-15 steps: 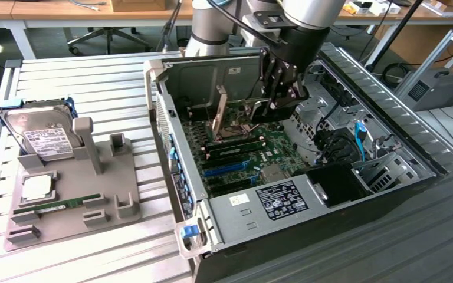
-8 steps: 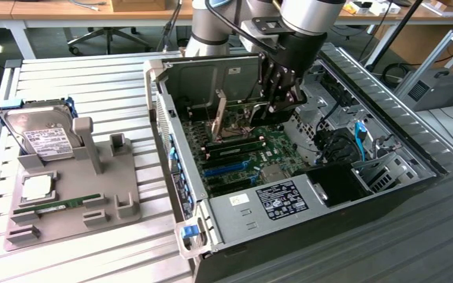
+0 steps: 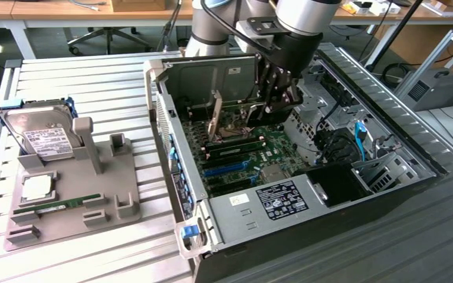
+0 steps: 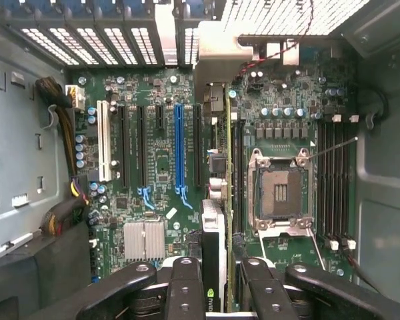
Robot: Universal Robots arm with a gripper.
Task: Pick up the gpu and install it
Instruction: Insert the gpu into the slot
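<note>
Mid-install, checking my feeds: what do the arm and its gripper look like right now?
The arm is made of smooth silver-grey round tubes with thick cylindrical joints. A black wrist block carries the gripper, which is black all over, with a thin black cable looping beside it. In the wrist view, black linkage bars with round pivot pins lead into the jaws.

The arm is built of silvery-grey tubes with rounded joints. Its pincer is black, with slim jointed fingers dotted with small round screws.
</note>
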